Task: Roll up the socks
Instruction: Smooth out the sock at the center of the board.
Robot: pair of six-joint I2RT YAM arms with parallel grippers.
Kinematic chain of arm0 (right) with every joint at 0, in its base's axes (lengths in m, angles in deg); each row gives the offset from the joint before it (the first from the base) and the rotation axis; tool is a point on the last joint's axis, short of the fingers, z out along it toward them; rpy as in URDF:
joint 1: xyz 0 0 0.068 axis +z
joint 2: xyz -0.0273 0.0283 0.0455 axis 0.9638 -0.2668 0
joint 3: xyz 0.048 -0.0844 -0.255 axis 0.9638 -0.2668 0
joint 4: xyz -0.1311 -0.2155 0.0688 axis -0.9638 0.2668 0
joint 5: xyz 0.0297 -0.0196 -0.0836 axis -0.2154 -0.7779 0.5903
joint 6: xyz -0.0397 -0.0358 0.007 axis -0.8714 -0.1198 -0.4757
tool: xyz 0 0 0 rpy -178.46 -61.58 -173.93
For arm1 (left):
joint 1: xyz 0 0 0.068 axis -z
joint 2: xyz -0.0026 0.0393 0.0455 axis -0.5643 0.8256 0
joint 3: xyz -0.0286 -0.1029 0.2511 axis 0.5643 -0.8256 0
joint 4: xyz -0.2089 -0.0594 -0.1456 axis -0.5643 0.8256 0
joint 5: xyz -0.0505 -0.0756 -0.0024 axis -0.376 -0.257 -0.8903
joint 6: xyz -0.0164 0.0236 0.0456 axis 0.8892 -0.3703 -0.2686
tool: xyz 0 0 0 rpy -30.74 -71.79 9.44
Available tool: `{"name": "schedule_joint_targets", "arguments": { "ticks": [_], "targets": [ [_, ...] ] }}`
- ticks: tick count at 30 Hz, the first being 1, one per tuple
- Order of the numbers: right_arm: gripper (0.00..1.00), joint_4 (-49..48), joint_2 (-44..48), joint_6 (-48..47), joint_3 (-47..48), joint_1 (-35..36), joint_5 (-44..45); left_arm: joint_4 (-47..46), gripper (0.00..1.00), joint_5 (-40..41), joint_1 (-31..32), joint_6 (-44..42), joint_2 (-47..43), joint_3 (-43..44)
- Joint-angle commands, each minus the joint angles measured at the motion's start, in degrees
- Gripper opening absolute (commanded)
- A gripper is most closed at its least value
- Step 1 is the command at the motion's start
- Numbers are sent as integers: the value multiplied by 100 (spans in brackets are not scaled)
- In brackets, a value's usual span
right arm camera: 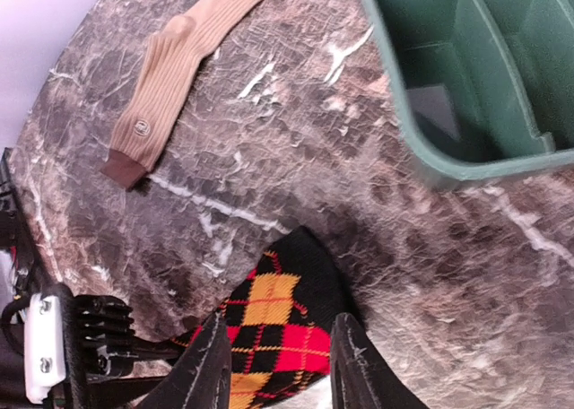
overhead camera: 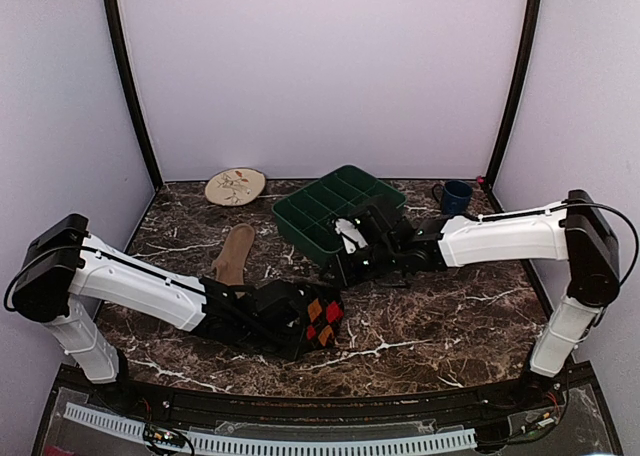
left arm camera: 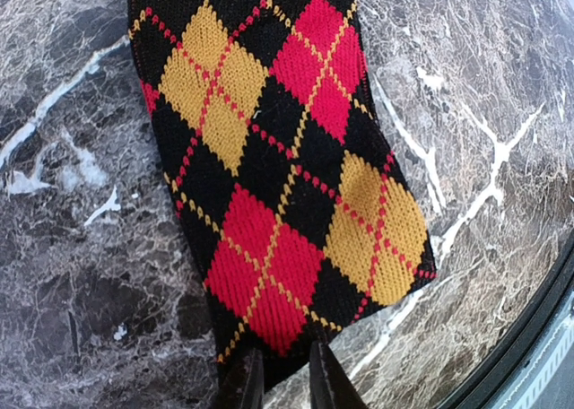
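Rolling seems barely begun: left gripper clamps the flat black argyle fabric sock at bottom centre; right gripper, jaws apart, must grip next.

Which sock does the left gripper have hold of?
The black argyle sock, its end pinched in the left gripper; the plain tan sock lies flat and untouched farther back.
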Motion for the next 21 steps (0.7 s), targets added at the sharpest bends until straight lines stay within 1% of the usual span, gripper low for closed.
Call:
{"name": "schedule_joint_targets", "arguments": {
  "ticks": [1, 3, 8, 16, 21],
  "targets": [
    [34, -558, -207, 339, -353, 1, -689, 116, 22, 100, 51, -76, -189, 97],
    [30, -813, -287, 506, -451, 1, -925, 118, 22, 104, 55, -85, -181, 99],
    [25, -1370, -601, 833, -581, 18, -1409, 144, 22, 111, 60, -98, -181, 107],
    [23, -2044, -1091, 1239, -702, 19, -1820, 193, 22, 145, 68, -152, -217, 78],
    [22, -2360, -1353, 1392, -919, 2, -1862, 223, 22, 137, 66, -162, -223, 44]
  ]
}}
